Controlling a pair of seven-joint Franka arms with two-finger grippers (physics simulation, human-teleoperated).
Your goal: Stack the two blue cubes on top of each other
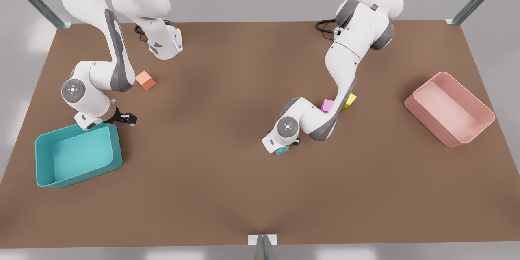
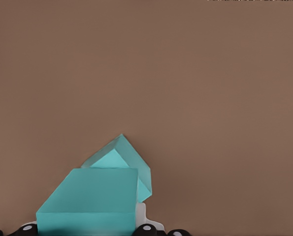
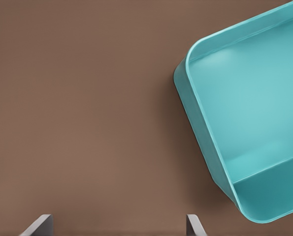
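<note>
Two blue cubes (image 2: 94,196) touch beneath the left gripper (image 1: 287,148), which clamps the nearer one. Right gripper (image 1: 126,119) hangs spread beside the teal bin (image 1: 77,155).

On your table (image 1: 252,195) you have a teal bin (image 1: 77,155) at the front view's left, a pink bin (image 1: 450,109) right, and orange (image 1: 145,80), purple (image 1: 327,105) and yellow (image 1: 350,100) cubes farther back.
</note>
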